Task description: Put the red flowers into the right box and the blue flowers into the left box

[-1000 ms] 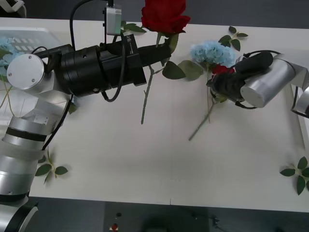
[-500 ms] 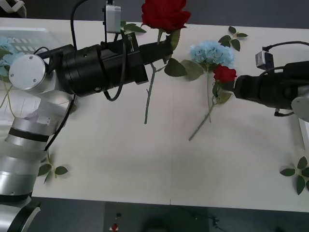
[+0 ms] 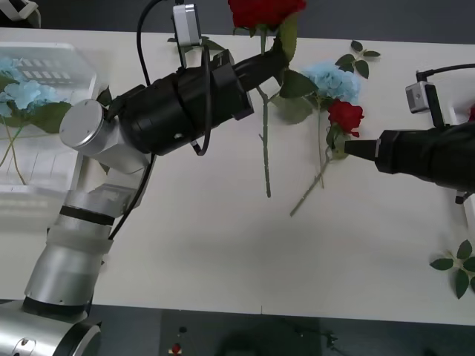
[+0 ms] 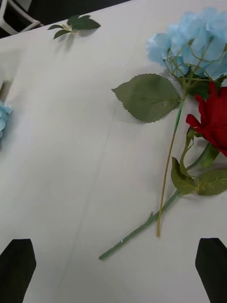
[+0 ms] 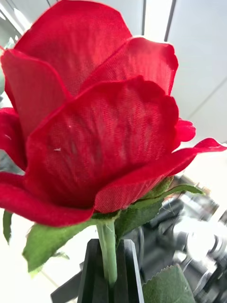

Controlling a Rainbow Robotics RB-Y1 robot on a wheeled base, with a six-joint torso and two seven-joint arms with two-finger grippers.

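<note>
Gripping a long-stemmed artificial red rose (image 3: 265,11) just beneath its bloom, the left gripper (image 3: 272,64) holds it raised over the far middle of the white table (image 3: 185,237), its thin green stem hanging down toward the tabletop; in the left wrist view the black fingers (image 5: 92,272) are clenched on either side of that stem, with the big red head (image 5: 90,137) right above them. The right gripper (image 3: 352,147) reaches in from the right side, its tip raised well above the table, clear of a second red rose (image 3: 345,116) that lies flat on the table, and in the right wrist view its two black fingers (image 4: 16,267) sit wide apart at the corners, released and holding nothing. That lying rose (image 4: 213,118) rests with its stem crossing the stem of a pale-blue fluffy hydrangea-like flower (image 4: 194,40), whose head (image 3: 332,80) lies touching or nearly touching the rose on its far side, with a large green leaf (image 4: 146,97) spread beside them. On the left, the white translucent shallow plastic tray with a grid pattern (image 3: 44,67) already holds pale-blue flowers (image 3: 22,93) with green leaves. At the right edge of the table a sliver of the white raised-rim tray (image 3: 469,211) shows. Loose green leaf sprigs lie at the far edge (image 3: 358,59) and near the right front corner (image 3: 459,267).
</note>
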